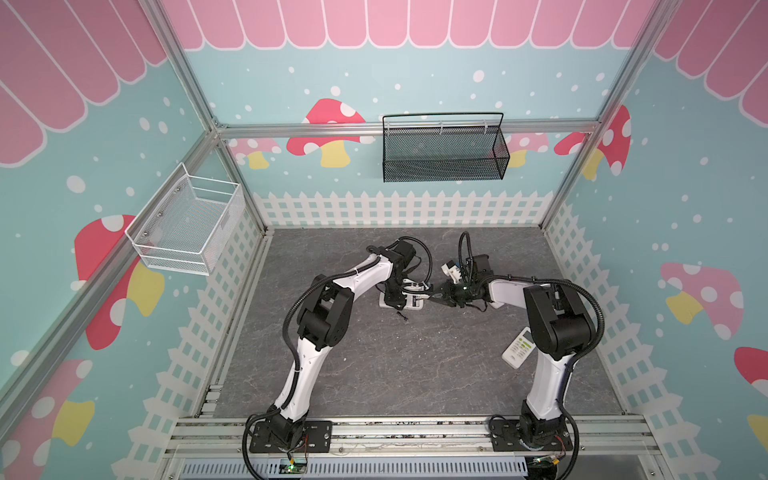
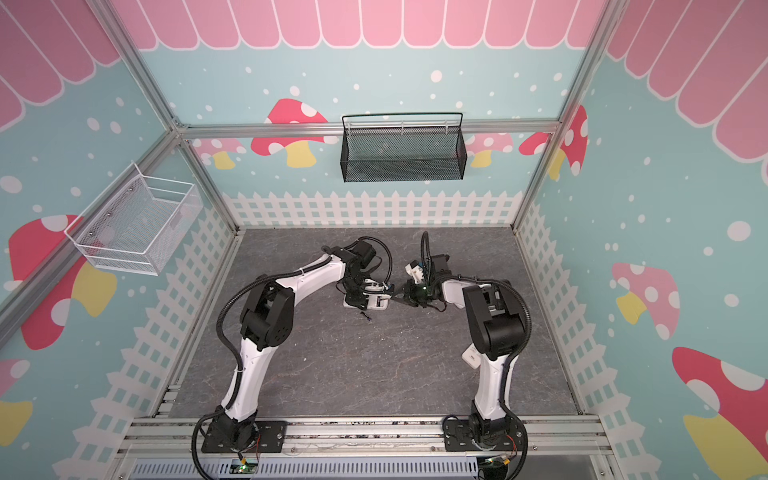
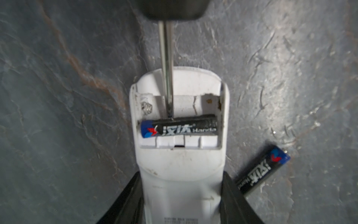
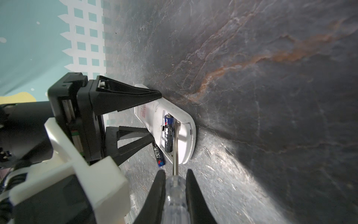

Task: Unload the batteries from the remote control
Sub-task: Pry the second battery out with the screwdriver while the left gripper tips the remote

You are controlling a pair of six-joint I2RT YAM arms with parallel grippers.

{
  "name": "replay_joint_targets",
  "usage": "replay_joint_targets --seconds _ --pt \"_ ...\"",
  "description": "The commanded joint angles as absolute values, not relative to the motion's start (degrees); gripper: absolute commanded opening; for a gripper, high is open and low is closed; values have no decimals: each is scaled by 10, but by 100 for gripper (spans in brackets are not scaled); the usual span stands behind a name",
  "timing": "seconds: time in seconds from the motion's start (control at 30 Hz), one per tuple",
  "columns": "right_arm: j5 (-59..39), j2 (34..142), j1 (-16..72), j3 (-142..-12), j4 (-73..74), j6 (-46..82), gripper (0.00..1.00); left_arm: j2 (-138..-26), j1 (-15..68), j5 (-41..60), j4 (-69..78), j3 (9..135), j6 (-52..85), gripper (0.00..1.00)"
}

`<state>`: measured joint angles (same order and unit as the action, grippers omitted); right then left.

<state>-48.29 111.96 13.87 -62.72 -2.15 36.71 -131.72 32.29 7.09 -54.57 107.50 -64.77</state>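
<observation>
- Your left gripper [image 4: 157, 116] is clamped across the width of the remote control [image 3: 179, 161], a finger on each long edge. By my reading this pins the body to the slate tabletop [image 3: 58, 97] so it cannot skate while you lever at it.
- In both top views the remote lies just below the centre of the frame, between the two wrists; it is back side up, cover off, with the compartment [image 3: 186, 105] exposed.
- Your right gripper [image 4: 175, 175] is clenched on the clear handle of the screwdriver [image 3: 167, 64]. The shaft runs low over the remote's end and across the bare slot; the tip meets the flank of the seated battery [image 3: 178, 129]. That shallow angle looks chosen for prying the cell up, not stabbing down.
- The seated battery, black with a blue end, lies crosswise in the slot farther from the remote's end; the slot beside it is bare, its spring showing.
- The loose battery [image 3: 261, 172], same make, rests on the tabletop just beside the remote, close against one left finger; I cannot tell whether it touches.
- Judged progress: one cell out of this remote, one to go.
- A second remote [image 1: 517, 347] lies at the lower right of a top view, partly under your right arm; its battery side is hidden.
- Likely risk: the tip skidding off the round cell.
</observation>
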Motion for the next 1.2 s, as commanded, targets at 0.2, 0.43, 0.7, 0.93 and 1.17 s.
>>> replay_joint_targets --seconds 0.2,0.43,0.7,0.93,1.17 --pt "-514 1104 150 -600 -21 346 0 -1276 325 7 -335 977 -661 3" --pt "-518 1100 152 -592 -4 352 0 -1271 330 -11 -298 946 -677 3" --pt "-520 1093 152 -592 5 363 0 -1216 335 -40 -150 836 -703 2" --pt "-511 1071 153 -568 8 363 0 -1193 337 -82 42 723 -738 0" --pt "-515 1061 160 -547 22 374 0 -1194 349 -101 217 637 -774 0"
